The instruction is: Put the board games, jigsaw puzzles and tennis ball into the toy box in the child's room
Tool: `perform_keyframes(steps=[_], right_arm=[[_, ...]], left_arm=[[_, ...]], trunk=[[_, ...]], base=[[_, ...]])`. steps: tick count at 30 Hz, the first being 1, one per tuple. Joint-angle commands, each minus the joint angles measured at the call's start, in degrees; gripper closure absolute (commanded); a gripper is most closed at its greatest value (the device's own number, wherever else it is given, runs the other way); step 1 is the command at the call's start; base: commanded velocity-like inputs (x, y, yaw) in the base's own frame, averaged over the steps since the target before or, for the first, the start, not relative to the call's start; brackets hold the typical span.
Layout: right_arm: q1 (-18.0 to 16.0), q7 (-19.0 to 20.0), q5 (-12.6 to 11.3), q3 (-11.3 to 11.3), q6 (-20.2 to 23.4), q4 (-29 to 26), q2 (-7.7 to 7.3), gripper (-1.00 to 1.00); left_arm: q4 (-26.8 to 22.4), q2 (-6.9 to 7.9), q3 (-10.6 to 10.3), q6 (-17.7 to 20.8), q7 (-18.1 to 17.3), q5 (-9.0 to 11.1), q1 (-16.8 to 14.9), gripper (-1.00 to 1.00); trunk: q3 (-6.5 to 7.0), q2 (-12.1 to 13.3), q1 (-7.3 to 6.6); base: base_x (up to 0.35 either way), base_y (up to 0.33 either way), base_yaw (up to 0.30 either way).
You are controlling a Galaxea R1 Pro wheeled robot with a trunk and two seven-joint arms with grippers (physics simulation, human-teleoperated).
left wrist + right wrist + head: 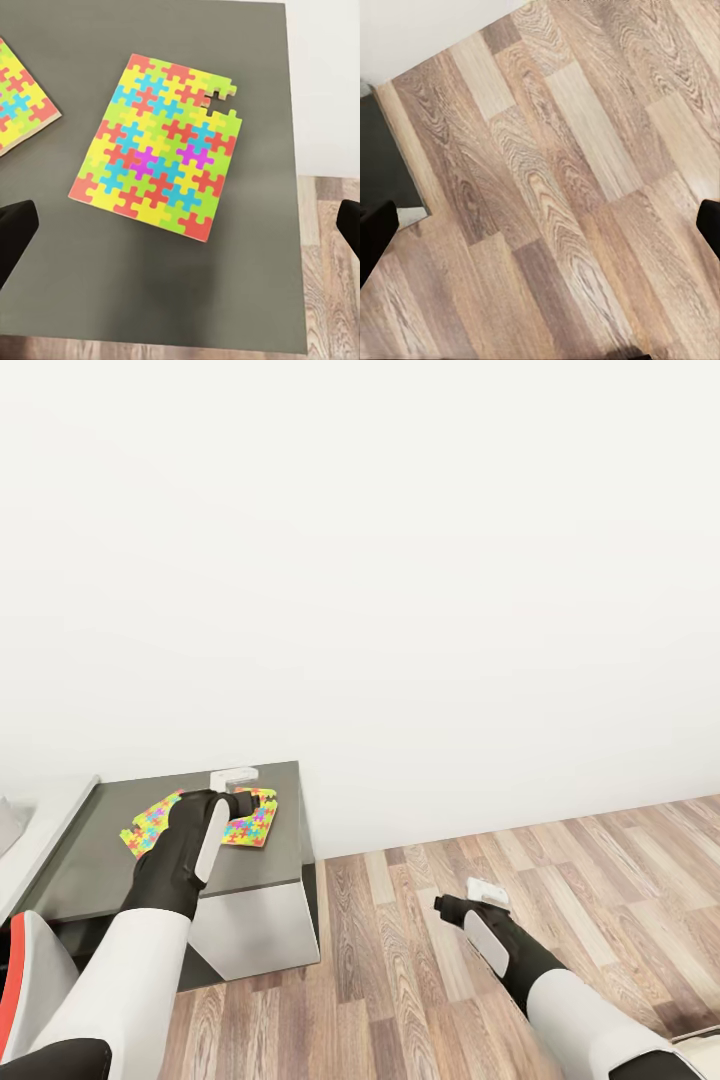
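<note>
Two jigsaw puzzles (159,146) lie flat on the dark grey counter (270,850) by a white wall. The open left tool (180,225) hovers above one; the right tool (540,225), spread wide, faces plank floor (555,195).

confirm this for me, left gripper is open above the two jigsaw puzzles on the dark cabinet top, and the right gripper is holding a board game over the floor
Not quite. The right gripper holds nothing: the right wrist view shows its fingers spread wide with only wood floor between them. The rest stands: the left gripper is open above the two jigsaw puzzles on the dark cabinet top.
</note>
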Motion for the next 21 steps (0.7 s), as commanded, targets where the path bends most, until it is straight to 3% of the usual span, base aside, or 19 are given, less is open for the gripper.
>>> perform_keyframes(steps=[1,2,4,5,6,8,9,10,12,13,16,21], right_arm=[[-0.02,3.11,-0.37,0.28,1.03,-0.34,-1.58,-1.0],[-0.01,5.25,-0.46,0.26,1.46,-0.52,-2.4,-1.0],[0.04,13.39,-0.72,0.18,2.44,-1.19,-5.05,-1.0],[0.06,20.03,-0.86,0.12,2.8,-1.51,-6.77,-1.0],[0.07,23.56,-0.89,0.1,2.89,-1.59,-7.53,-1.0],[0.09,37.31,-0.94,-0.1,2.86,-1.78,-9.56,-1.0],[0.09,40.39,-0.95,-0.19,2.84,-1.84,-9.88,-1.0],[0.09,45.92,-0.98,-0.43,2.8,-1.98,-10.33,-1.0],[0.1,51.87,-1.02,-0.93,2.77,-2.12,-10.53,-1.0],[0.1,54.24,-1.02,-1.25,2.76,-2.17,-10.51,-1.0],[0.1,56.6,-1.05,-1.88,2.82,-2.23,-10.44,-1.0],[0.1,57.91,-1.15,-3.12,2.93,-2.33,-10.44,-1.0]], left_arm=[[-0.04,-0.07,0.09,0.19,0.33,0.5,-0.05,-1.0],[-0.04,-0.08,0.09,0.19,0.32,0.5,-0.05,-1.0],[-0.03,-0.1,0.09,0.18,0.3,0.52,-0.05,-1.0],[-0.03,-0.1,0.09,0.18,0.29,0.52,-0.05,-1.0],[-0.02,-0.1,0.09,0.18,0.29,0.53,-0.05,-1.0],[-0.02,-0.11,0.09,0.17,0.28,0.54,-0.05,-1.0],[-0.02,-0.11,0.09,0.17,0.28,0.56,-0.05,-1.0],[-0.02,-0.11,0.09,0.17,0.28,0.56,-0.05,-1.0],[-0.02,-0.11,0.09,0.17,0.26,0.55,-0.05,-1.0],[-0.02,-0.08,0.09,0.17,0.24,0.54,-0.05,-1.0],[-0.02,-0.05,0.09,0.17,0.21,0.59,-0.05,-1.0],[-0.02,0.01,0.09,0.17,0.14,0.61,-0.05,-1.0]], trunk=[[-0.11,-0.12,0.03],[-0.11,-0.12,0.03],[-0.11,-0.12,0.03],[-0.11,-0.12,0.03],[-0.11,-0.12,0.03],[-0.11,-0.12,0.03],[-0.11,-0.12,0.03],[-0.11,-0.12,0.03],[-0.11,-0.12,0.03],[-0.11,-0.12,0.03],[-0.11,-0.12,0.03],[-0.11,-0.12,0.03]], base=[[0.0,0.0,0.0],[0.0,0.0,0.0],[0.0,0.0,0.0],[0.0,0.0,0.0],[0.0,0.0,0.0],[0.0,0.0,0.0],[0.0,0.0,0.0],[0.0,0.0,0.0],[0.0,0.0,0.0],[0.0,0.0,0.0],[0.0,0.0,0.0],[0.0,0.0,0.0]])
